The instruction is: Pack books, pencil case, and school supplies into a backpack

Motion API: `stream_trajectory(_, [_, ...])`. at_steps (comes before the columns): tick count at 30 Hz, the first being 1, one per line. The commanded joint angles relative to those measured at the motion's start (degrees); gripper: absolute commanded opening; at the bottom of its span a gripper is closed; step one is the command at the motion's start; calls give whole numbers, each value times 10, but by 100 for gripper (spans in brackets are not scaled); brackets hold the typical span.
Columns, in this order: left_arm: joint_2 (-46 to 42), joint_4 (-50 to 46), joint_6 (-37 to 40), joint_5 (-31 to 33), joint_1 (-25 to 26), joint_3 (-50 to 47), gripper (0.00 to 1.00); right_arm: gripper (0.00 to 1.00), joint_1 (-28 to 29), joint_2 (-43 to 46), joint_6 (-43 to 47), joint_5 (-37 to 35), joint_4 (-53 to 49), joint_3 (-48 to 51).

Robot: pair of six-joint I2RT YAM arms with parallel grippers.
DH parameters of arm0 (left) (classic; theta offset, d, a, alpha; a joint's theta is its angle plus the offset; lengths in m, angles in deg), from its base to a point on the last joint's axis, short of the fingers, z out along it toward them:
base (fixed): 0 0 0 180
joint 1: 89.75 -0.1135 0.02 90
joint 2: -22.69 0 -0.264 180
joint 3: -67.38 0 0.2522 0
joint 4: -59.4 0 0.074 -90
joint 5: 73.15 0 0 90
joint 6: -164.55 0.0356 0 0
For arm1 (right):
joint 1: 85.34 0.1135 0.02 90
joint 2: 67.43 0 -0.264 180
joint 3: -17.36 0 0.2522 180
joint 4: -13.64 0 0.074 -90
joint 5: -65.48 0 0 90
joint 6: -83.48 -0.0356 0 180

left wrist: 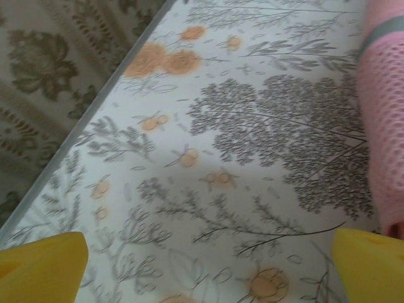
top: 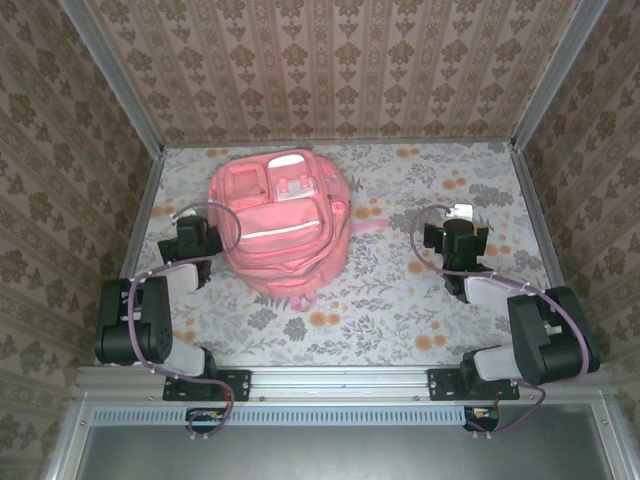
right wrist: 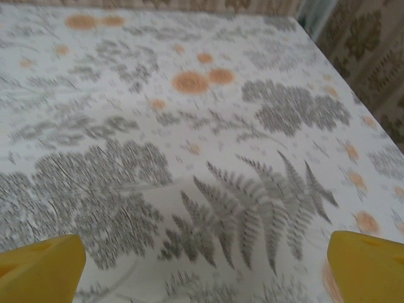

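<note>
The pink backpack (top: 280, 225) lies flat on the table, left of centre, its front pockets and white patch facing up. The books, the pencil case and the school supplies are hidden or out of view. My left gripper (top: 192, 228) sits just left of the backpack, low over the cloth. In the left wrist view this gripper (left wrist: 208, 268) is open, its yellow fingers (left wrist: 41, 268) far apart over bare cloth, and the backpack's pink mesh side (left wrist: 382, 126) is at the right edge. My right gripper (top: 456, 225) is out on the right half, well apart from the backpack. This gripper (right wrist: 205, 268) is open too, with nothing between its fingers (right wrist: 366, 265).
A floral cloth (top: 400, 300) covers the table. Metal rails and wallpapered walls close it in at the left (left wrist: 82, 126), back (top: 340, 140) and right (top: 530, 210). A pink strap (top: 368, 224) trails from the backpack's right side.
</note>
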Motion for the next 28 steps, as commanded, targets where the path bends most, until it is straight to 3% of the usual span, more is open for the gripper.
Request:
stream_trajectory(1, [14,142,69,-69,20,-11,100,100,-17,-50,18,59,133,6])
stream_trajectory(4, [12,192,88,-125,20,-41,100,99,-51,-61,-5,121,150,15])
stream_trajectory(6, [20,228,84,-165,6,-60,100,100,-57,-94,-3,131,256,50])
stream_trajectory(7, [36,278,91,-181,2,-74,100,100,-57,-89,-3,138,248,54])
stream_trajectory(11, [33,262,88,-181,2,-72,100,100,-57,-83,0,146,189,28])
stream_trajectory(28, [33,261,90,-180,5,-72,100,100,-57,-84,1,146,198,30])
